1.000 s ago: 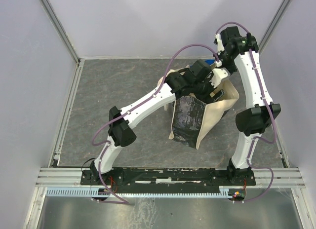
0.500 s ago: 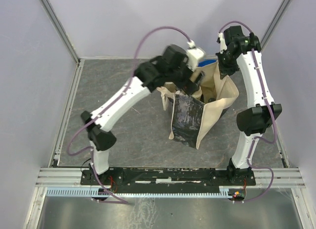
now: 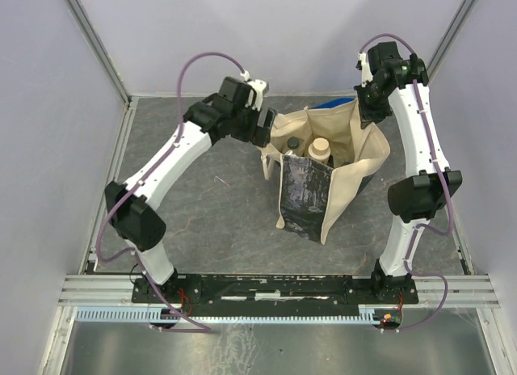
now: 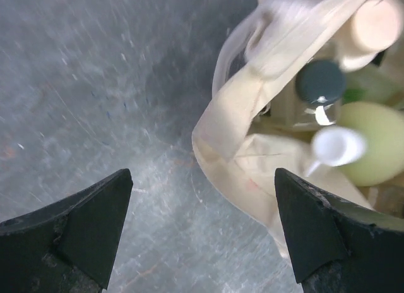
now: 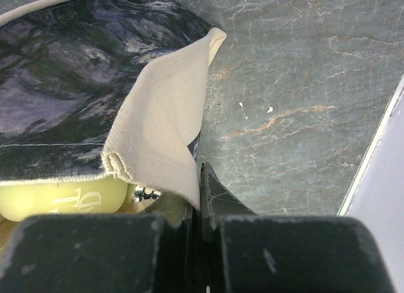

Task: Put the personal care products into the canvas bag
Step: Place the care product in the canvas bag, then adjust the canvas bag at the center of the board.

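Left gripper (image 4: 202, 176) jaws wide, empty, above surface (image 4: 82, 84) beside canvas bag (image 3: 355, 177). Right gripper (image 5: 201, 179) pinches bag's rim. Pale-capped bottle (image 3: 321, 149) and black-capped bottle (image 3: 292, 143) stand inside.

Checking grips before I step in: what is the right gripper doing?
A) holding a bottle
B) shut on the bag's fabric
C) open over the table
B: the right gripper is closed, with the edge of the canvas bag pinched in it.
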`<act>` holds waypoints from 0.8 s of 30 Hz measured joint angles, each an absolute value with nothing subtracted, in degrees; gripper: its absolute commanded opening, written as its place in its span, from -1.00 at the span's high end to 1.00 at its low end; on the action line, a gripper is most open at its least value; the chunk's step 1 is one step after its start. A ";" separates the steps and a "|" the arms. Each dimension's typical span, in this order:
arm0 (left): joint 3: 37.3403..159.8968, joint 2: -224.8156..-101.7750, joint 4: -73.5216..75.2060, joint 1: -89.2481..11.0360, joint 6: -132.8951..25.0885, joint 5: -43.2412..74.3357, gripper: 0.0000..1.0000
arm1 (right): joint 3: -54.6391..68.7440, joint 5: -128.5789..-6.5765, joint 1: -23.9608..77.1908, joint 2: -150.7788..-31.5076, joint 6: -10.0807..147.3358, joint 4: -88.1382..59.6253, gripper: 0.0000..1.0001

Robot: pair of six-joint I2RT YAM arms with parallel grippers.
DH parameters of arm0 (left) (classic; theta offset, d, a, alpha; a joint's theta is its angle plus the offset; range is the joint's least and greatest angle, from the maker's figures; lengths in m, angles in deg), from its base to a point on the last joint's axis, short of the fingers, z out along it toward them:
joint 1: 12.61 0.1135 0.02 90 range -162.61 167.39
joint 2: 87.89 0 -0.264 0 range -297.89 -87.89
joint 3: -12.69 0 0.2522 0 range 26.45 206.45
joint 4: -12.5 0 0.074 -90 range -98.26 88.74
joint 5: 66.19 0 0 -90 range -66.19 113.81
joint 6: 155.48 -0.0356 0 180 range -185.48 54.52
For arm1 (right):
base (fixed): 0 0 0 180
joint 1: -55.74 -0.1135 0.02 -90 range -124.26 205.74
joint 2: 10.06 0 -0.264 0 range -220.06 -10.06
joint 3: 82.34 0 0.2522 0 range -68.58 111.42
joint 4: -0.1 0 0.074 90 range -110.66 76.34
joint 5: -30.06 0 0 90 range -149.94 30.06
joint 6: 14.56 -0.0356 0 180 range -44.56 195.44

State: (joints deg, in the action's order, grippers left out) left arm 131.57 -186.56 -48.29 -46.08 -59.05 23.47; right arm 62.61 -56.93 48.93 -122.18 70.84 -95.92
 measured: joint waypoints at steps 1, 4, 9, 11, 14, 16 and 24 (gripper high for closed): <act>130.04 -187.66 -48.11 -46.08 -58.83 23.25 -1.00 | 62.53 -56.93 48.96 -122.11 70.84 -95.83 0.99; 126.00 -189.99 -47.57 -46.08 -57.95 23.05 -1.00 | 62.42 -56.93 49.06 -122.07 70.84 -95.77 0.99; 122.28 -190.17 -44.18 -45.42 -56.93 21.70 -0.65 | 62.02 -56.93 49.11 -121.74 70.86 -95.40 0.99; 121.32 -190.10 -42.45 -45.08 -55.83 19.47 -0.15 | 61.78 -56.93 49.11 -121.57 70.86 -95.24 0.99; 120.77 -190.10 -40.16 -44.88 -54.11 14.33 0.52 | 61.78 -56.93 49.11 -121.54 70.86 -95.20 1.00; 120.77 -190.10 -39.13 -44.88 -53.34 12.43 0.85 | 61.74 -56.91 49.13 -121.54 70.84 -95.26 0.99; 125.23 -190.89 -43.98 -44.64 -52.45 10.22 0.95 | 61.65 -56.98 49.35 -121.52 70.84 -95.18 0.99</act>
State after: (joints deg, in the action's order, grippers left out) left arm 125.23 -190.89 -43.98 -44.64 -52.45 10.22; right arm 61.65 -56.98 49.35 -121.52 70.84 -95.18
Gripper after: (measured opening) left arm 0.068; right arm 0.050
